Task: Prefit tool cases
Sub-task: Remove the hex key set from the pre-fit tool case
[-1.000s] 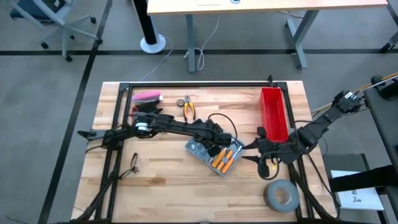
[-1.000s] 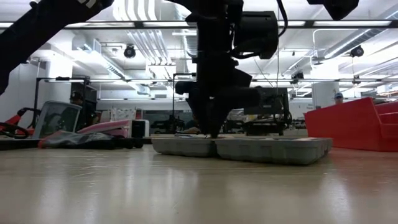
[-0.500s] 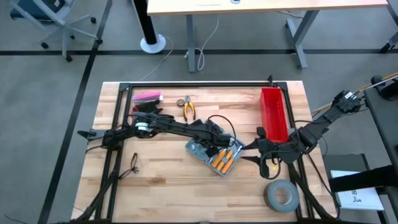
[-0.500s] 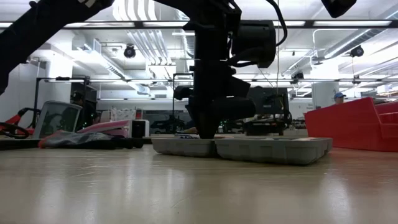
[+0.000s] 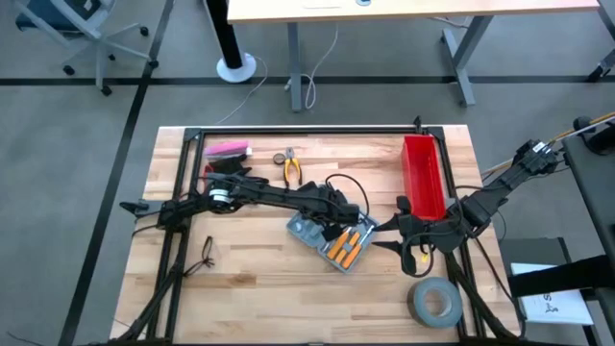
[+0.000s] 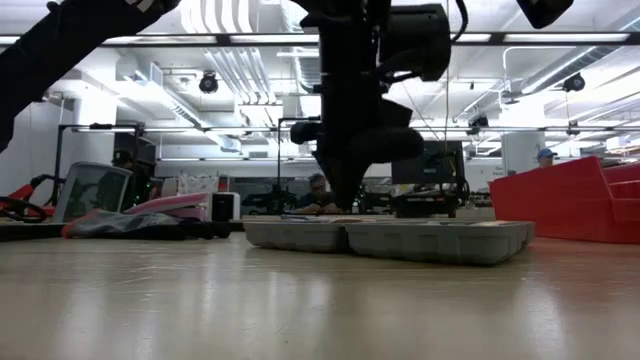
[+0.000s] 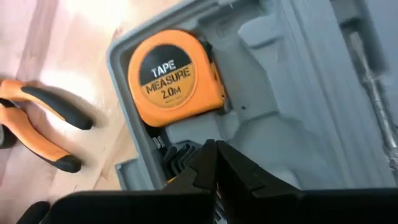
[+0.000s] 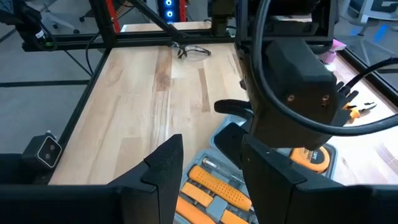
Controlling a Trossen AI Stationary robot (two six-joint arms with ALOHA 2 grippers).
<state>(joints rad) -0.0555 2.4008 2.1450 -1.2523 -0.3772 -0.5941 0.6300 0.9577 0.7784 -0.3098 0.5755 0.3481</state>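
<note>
The grey-blue tool case [image 5: 309,231] lies open and flat on the table's middle, with orange-handled tools [image 5: 348,247] in its moulded slots. An orange tape measure [image 7: 174,78] sits in one corner slot. My left gripper [image 7: 214,158] is shut and points down over the case's grey half [image 7: 280,118]. In the low view the left gripper [image 6: 348,205] hangs just above the case [image 6: 400,238]. My right gripper [image 8: 217,180] is open and waits level at the case's right side, right gripper [image 5: 396,242], facing it.
A red bin [image 5: 423,178] stands right of the case, near the far edge. A grey tape roll [image 5: 434,303] lies at the near right corner. Orange pliers [image 5: 290,165] and a pink object [image 5: 228,149] lie on the far side. Safety glasses [image 5: 207,252] lie near left.
My left gripper, now shut, has risen a little off the open case and shifted slightly toward the table's right. The case has stayed where it was.
</note>
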